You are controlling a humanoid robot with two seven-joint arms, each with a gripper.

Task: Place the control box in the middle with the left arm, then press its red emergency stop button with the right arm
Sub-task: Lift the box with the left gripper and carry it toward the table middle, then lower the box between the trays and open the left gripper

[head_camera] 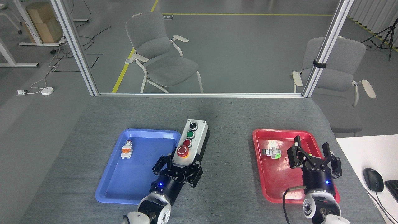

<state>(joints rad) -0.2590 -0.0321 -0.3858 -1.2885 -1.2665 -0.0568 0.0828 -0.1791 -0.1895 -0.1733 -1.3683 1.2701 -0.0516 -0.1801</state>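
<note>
Over the blue tray's (107, 186) right rim, my left claw (178, 169) is gripping the control box (191, 143).
Its near end is sitting clamped between the fingers, the far end pointing away above the tabletop (224, 124); my right claw (312, 155) is hanging spread wide over the red tray (267, 186).

A single head view looks forward and steeply down from close behind the grey felt-covered table (217, 118), whose near edge falls below the frame and whose far edge meets an aluminium-framed glass partition (199, 94).
</note>
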